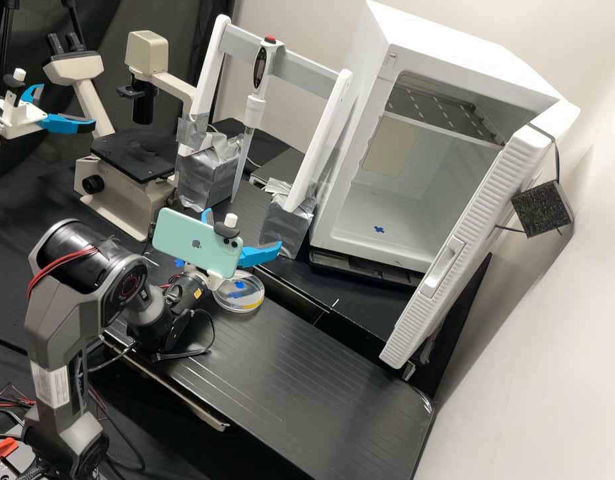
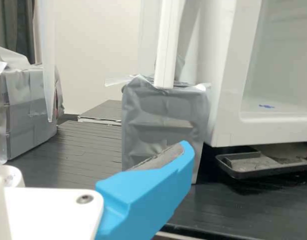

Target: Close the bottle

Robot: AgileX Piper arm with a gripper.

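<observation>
Lying near the gripper (image 1: 244,232); a clear dish (image 1: 251,293).

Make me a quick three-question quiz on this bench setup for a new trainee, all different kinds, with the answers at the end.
1. True or false: the door of the white box stands open.

2. Fill in the missing word: in the high view, the tip of the pipette points ____.

3. Multiple choice: how is the gripper in the high view?
a) shut on the pipette
b) shut and empty
c) open, its blue fingers spread apart

Key: 1 true; 2 down; 3 c
</observation>
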